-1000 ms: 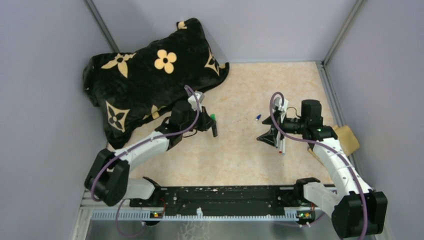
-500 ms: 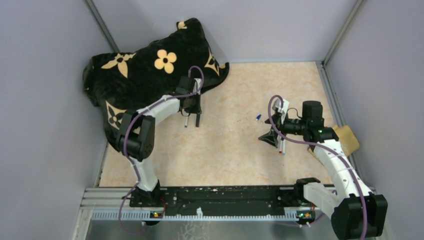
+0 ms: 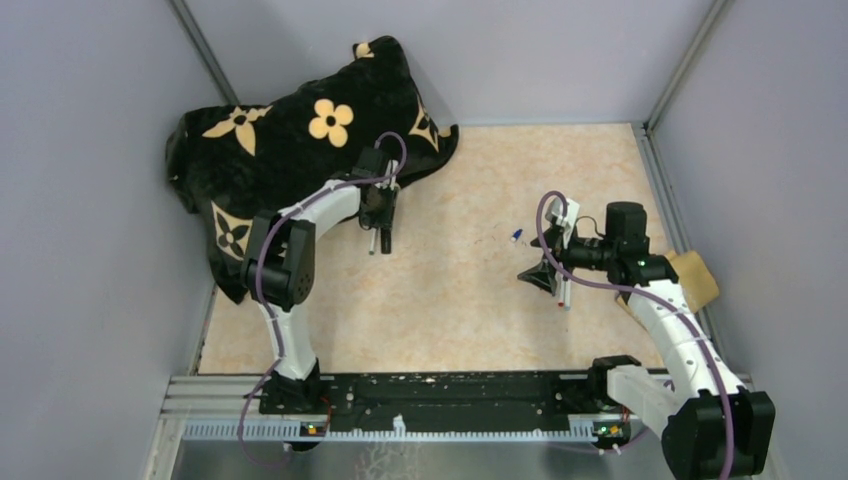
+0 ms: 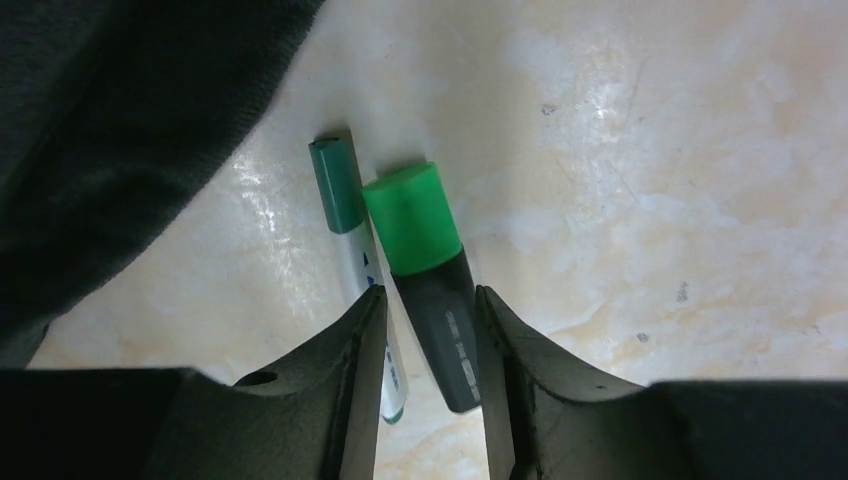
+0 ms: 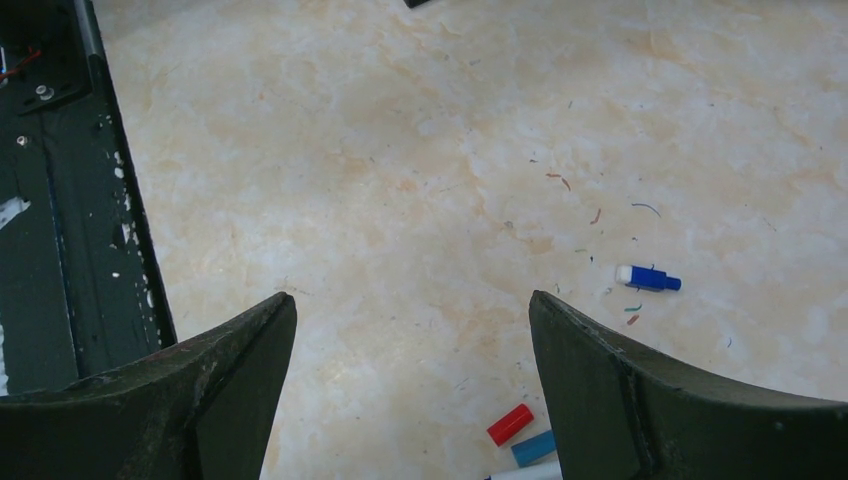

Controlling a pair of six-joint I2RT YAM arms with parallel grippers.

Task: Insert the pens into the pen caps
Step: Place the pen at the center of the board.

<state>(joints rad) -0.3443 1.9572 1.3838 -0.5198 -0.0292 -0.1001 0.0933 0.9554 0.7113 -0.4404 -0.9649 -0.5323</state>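
A thick black pen (image 4: 452, 335) with a bright green cap (image 4: 410, 215) on its end lies on the table between the jaws of my left gripper (image 4: 428, 335). The jaws stand slightly apart, with a gap at the left finger. Beside it lies a thin white pen (image 4: 372, 290) wearing a dark teal cap (image 4: 336, 185). In the top view my left gripper (image 3: 381, 234) sits at the blanket's edge. My right gripper (image 5: 412, 385) hangs open over bare table. A red cap (image 5: 510, 424), a blue cap (image 5: 533, 447) and a white pen barrel (image 5: 528, 472) lie near its right finger.
A black blanket (image 3: 290, 150) with tan flowers fills the back left, and its edge (image 4: 120, 140) is close to the two pens. A small blue piece with a white end (image 5: 648, 278) lies apart. A tan cardboard box (image 3: 696, 278) sits at the right wall. Black base rail (image 3: 450, 390) runs along the near edge.
My left arm swung left to the blanket's edge with the green-capped black pen and set it beside the white pen, then its jaws loosened. The right arm has barely moved.
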